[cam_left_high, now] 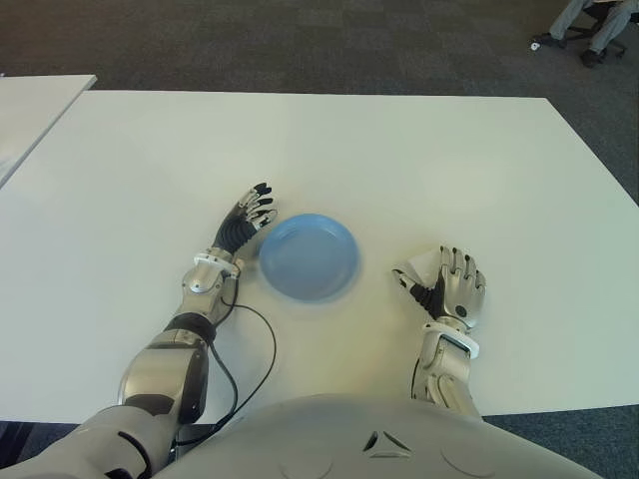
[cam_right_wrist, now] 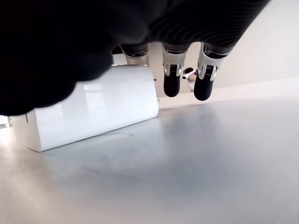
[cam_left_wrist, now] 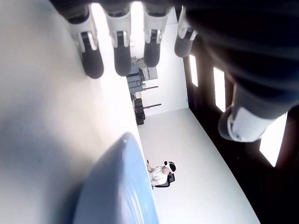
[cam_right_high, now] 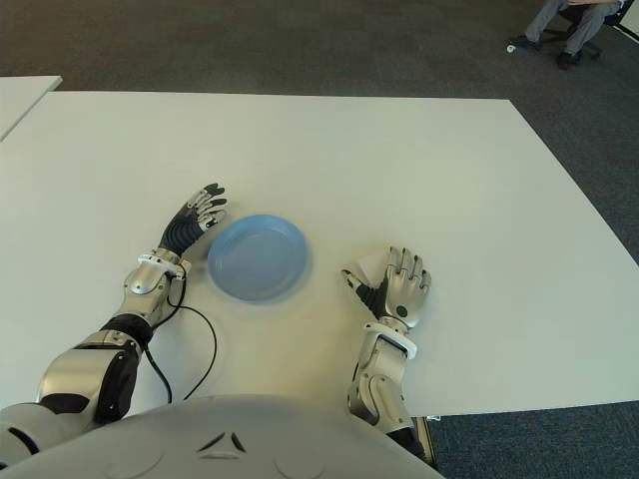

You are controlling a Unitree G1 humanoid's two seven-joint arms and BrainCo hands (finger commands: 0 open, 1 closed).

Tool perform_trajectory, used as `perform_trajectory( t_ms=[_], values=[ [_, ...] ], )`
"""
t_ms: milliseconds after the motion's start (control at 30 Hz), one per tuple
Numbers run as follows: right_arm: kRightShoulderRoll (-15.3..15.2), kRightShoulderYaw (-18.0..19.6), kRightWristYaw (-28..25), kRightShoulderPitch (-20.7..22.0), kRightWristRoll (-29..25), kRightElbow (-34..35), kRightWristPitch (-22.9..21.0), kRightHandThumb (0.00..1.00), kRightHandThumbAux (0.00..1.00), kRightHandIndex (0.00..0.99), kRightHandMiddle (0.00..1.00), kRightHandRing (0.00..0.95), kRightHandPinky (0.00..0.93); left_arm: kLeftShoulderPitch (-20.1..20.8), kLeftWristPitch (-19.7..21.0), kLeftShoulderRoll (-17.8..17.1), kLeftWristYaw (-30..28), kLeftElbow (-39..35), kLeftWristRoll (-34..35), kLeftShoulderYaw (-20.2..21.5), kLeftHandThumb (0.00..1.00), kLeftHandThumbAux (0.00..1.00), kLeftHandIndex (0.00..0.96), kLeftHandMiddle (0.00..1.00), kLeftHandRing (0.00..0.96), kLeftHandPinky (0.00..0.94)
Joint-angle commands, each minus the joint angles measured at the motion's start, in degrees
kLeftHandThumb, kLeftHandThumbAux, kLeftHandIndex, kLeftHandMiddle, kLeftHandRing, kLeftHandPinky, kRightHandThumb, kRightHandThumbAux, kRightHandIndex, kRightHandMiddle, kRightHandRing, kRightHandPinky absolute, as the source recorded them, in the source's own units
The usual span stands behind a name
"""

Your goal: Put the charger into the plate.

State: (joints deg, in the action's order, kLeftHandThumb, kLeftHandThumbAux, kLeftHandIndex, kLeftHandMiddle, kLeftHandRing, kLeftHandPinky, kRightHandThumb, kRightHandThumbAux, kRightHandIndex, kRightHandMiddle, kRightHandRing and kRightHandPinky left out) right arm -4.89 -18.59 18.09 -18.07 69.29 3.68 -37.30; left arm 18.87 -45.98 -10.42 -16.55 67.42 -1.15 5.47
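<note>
The white charger (cam_left_high: 420, 263) lies on the white table (cam_left_high: 399, 160), a short way right of the blue plate (cam_left_high: 308, 256). In the right wrist view the charger (cam_right_wrist: 93, 109) is a white block flat on the table. My right hand (cam_left_high: 446, 276) is down at the table beside it with fingers (cam_right_wrist: 171, 81) extended past its far side, not closed on it. My left hand (cam_left_high: 251, 214) shows beside the plate's left rim, fingers straight and spread, holding nothing. The plate (cam_left_wrist: 121, 186) has nothing in it.
A black cable (cam_left_high: 268, 344) loops on the table by my left forearm. A second white table (cam_left_high: 30, 110) stands at the far left. A person's legs and an office chair (cam_left_high: 589, 30) are on the carpet at the far right.
</note>
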Motion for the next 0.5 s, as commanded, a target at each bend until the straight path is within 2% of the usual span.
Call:
perform_trajectory(
  t_ms=[33,500],
  values=[
    [0.38,-0.45,-1.24,-0.95,-2.15,-3.14,-0.94,0.208,0.212,0.0,0.0,0.0,0.0,-4.95,2.43,0.0,-1.08,3.0,-0.55,-0.6,0.193,0.547,0.019,0.12,0.155,0.2],
    [0.55,-0.58,-0.35,-0.72,-2.4,-4.24,-1.97,0.219,0.229,0.0,0.0,0.0,0.008,-4.99,1.97,0.14,-2.37,3.07,0.02,-0.2,0.189,0.537,0.027,0.129,0.17,0.231]
  ],
)
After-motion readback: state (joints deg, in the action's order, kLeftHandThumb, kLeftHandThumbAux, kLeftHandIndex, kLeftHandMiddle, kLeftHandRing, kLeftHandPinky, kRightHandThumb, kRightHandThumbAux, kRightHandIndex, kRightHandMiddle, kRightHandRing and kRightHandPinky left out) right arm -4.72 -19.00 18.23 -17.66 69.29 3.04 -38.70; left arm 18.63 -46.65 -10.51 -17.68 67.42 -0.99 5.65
